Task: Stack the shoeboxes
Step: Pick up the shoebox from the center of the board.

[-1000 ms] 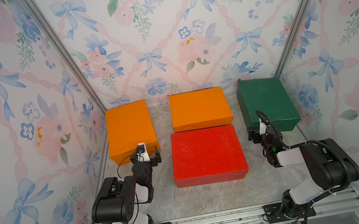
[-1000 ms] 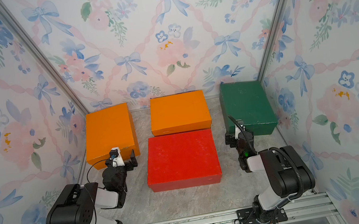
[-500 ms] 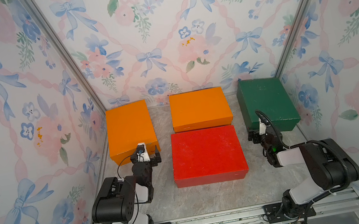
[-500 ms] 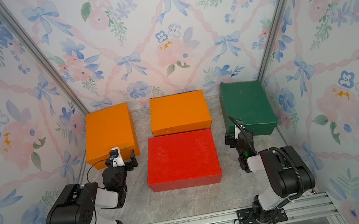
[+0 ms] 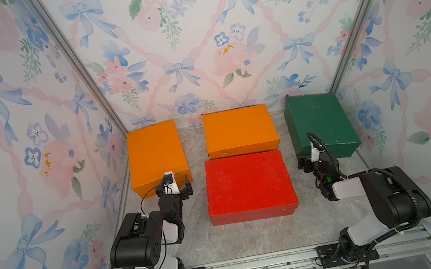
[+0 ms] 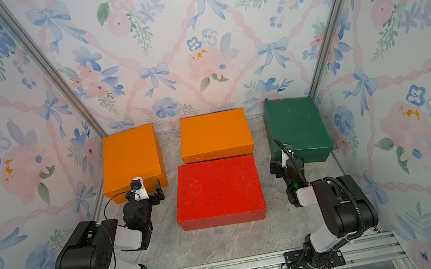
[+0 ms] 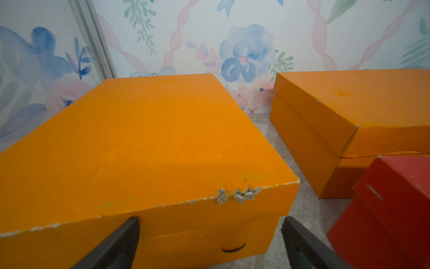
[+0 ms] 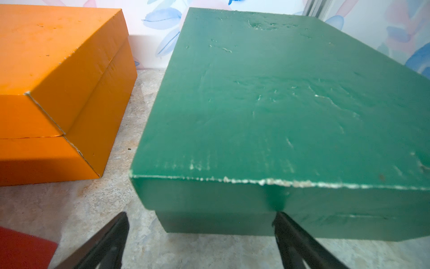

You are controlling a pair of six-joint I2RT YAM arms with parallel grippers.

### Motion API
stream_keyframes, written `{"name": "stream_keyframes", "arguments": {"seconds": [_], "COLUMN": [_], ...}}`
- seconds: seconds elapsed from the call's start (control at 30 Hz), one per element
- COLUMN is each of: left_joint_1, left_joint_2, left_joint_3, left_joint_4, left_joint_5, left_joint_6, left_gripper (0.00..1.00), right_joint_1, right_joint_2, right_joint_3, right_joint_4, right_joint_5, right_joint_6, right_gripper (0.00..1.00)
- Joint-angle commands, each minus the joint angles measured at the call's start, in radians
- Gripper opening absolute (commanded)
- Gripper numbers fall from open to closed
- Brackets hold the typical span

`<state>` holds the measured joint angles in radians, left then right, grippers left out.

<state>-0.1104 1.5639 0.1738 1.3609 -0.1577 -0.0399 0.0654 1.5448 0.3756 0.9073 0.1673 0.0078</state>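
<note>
- Nothing has shifted over the last second: both arms sit parked and the shoeboxes lie where they lay.
- In a top view, the left orange shoebox (image 5: 155,155), middle orange shoebox (image 5: 239,131) and green shoebox (image 5: 319,120) line the back wall. The red shoebox (image 5: 247,185) sits just in front of the middle one. All are flat on the worktop (image 5: 256,235).
- In a top view, the same picture: the red shoebox (image 6: 218,191) is central and nothing is stacked.
- Left wrist: the left jaws stand apart and empty, at the near corner of the left orange shoebox (image 7: 144,144).
- Right wrist: the right jaws stand apart and empty, at the near end of the green shoebox (image 8: 279,93).
- My read is that the first pick hasn't begun. These boxes look too wide for one pinch, so a lid-edge grip or a two-arm squeeze seems needed.
</note>
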Motion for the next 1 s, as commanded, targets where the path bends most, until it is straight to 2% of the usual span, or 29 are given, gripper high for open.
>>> {"name": "stream_keyframes", "arguments": {"seconds": [0.0,0.53,0.63,0.73,0.8,0.97], "left_joint_1": [0.006,0.006,0.000,-0.023,-0.038,-0.131], "left_joint_2": [-0.012,-0.013,-0.039,-0.129,-0.179,-0.298], "left_joint_3": [0.011,0.010,0.007,0.018,0.039,0.045], "left_joint_4": [-0.004,-0.003,-0.010,-0.107,-0.187,-0.280], "left_joint_5": [-0.053,-0.053,-0.079,-0.124,-0.148,-0.265], "left_joint_6": [-0.025,-0.022,-0.021,-0.008,-0.004,0.013], "left_gripper": [0.98,0.98,0.98,0.98,0.98,0.98], "right_joint_1": [-0.004,-0.001,0.028,0.046,0.076,0.198], "right_joint_2": [0.003,0.003,-0.006,-0.033,-0.070,-0.181], "right_joint_3": [0.016,0.015,0.013,-0.002,0.027,0.252], "right_joint_4": [-0.004,-0.001,0.002,0.013,-0.068,-0.510], "right_joint_5": [-0.009,-0.004,0.097,0.126,0.172,0.344], "right_joint_6": [-0.005,-0.006,-0.011,-0.025,-0.049,-0.126], "right_gripper": [0.97,0.97,0.97,0.97,0.97,0.97]}}
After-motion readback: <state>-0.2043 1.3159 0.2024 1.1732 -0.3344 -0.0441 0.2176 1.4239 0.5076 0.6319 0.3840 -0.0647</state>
